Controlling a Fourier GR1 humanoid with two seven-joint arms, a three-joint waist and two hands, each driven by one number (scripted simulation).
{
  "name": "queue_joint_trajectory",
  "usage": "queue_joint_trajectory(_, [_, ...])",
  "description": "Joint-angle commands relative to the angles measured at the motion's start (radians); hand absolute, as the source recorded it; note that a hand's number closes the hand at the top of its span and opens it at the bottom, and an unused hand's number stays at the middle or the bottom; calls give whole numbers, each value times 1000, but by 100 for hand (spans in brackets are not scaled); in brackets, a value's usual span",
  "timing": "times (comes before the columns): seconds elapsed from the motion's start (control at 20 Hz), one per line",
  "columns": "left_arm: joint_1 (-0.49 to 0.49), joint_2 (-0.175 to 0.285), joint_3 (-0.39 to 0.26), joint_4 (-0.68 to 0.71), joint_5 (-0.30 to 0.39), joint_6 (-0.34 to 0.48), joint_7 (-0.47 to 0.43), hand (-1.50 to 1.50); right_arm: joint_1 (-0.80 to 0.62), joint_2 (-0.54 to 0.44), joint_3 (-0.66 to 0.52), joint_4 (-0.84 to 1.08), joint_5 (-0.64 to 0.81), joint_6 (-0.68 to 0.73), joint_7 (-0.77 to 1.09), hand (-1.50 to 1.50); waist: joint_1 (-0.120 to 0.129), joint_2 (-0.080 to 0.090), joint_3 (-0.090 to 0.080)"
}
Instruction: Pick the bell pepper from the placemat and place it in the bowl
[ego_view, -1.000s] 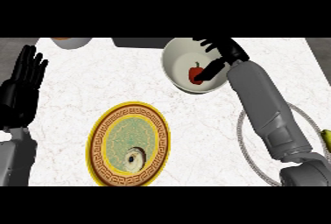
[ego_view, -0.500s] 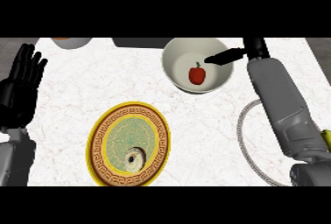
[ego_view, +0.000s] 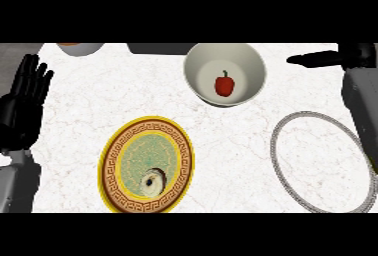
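Head view, the only one I have: the bell pepper (ego_view: 225, 84) already lies inside the white bowl (ego_view: 198, 59), on its floor, at the far side of the tabletop (ego_view: 103, 105). Its long axis runs away from me, stem end toward the far edge. The grey-rimmed placemat (ego_view: 275, 145) sits nearer me on the right, with nothing on it.

My right hand (ego_view: 332, 58) hangs to the right of the bowl, apart from its rim, fingers stretched out straight toward it and holding nothing. The pepper lies to that hand's left and a little nearer me. That hand is much the closer one. My left hand (ego_view: 26, 102) rests spread at the left edge, fingers up, well apart from the bowl.

I judge the placing done; what's left is drawing the right arm clear without brushing the rim.
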Motion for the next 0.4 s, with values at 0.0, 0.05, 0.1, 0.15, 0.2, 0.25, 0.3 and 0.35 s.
queue_joint_trajectory(0.0, [-8, 11, 6, 7, 22, -27, 5, 0, 26, -130, -49, 51, -46, 103, -50, -150, 7, 3, 1])
queue_joint_trajectory(0.05, [-25, 16, 10, 13, -2, -2, -1, 0, 50, -157, -56, 56, -56, 144, -78, -150, 2, 3, 1])
queue_joint_trajectory(0.1, [-65, 18, 15, 56, 6, -4, 6, 0, 60, -152, -61, 64, -60, 129, -106, -150, 1, 6, 1])
queue_joint_trajectory(0.15, [-24, -20, -27, -11, -14, 16, 20, 0, 80, -198, -74, 69, -71, 173, -124, -150, 7, 4, 2])
queue_joint_trajectory(0.2, [-11, 10, 4, -17, 14, -11, 27, 0, 84, -235, -86, 82, -82, 216, -125, -150, 18, 7, 3])
queue_joint_trajectory(0.25, [-58, 18, 20, 15, 22, -3, 31, 0, 91, -234, -74, 93, -71, 220, -135, -150, 12, 7, 2])
queue_joint_trajectory(0.3, [-7, 18, 17, 12, 21, -29, -12, 0, 114, -258, -87, 95, -83, 251, -169, -150, 19, 10, 3])
queue_joint_trajectory(0.35, [-74, 7, 1, 1, 11, 8, 43, 0, 147, -261, -81, 108, -76, 270, -192, -150, 14, 12, 4])
